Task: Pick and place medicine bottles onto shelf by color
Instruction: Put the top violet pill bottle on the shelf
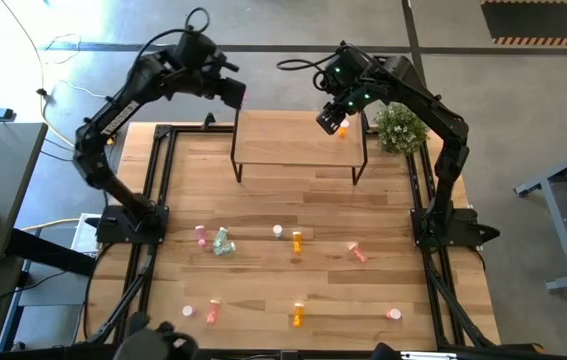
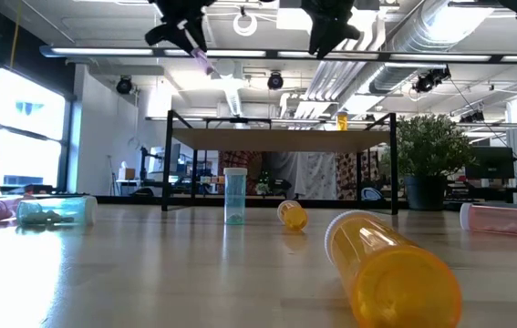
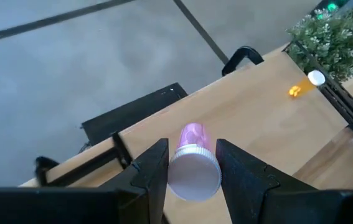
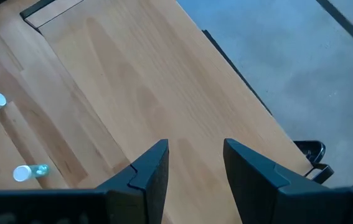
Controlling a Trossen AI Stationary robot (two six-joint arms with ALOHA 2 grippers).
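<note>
My left gripper [image 3: 192, 147] is shut on a pink medicine bottle [image 3: 193, 134] with a white cap. It is high above the shelf's [image 1: 298, 140] far left corner, where the high view shows my left gripper [image 1: 233, 93]. My right gripper [image 4: 195, 149] is open and empty above the shelf's right part [image 1: 331, 122]. One orange bottle [image 3: 305, 84] stands upright on the shelf's right end [image 1: 343, 130]. Several more bottles lie on the table nearer the front, among them pink [image 1: 201, 236], pale green [image 1: 223, 242] and orange [image 1: 296, 241]. My left gripper pinches the pink bottle between its two fingers [image 3: 154, 165] at the cap end [image 3: 193, 173]. The pink body sticks out past the fingertips. The bottle is lifted clear and slants downward below the gripper [image 2: 203, 62], above the shelf.
A potted plant [image 1: 400, 128] stands just right of the shelf. Black frame rails [image 1: 158, 170] run along the table's left and right sides. In the low view a pale green bottle [image 2: 234, 196] stands upright and a large orange one [image 2: 395, 269] lies near the front edge.
</note>
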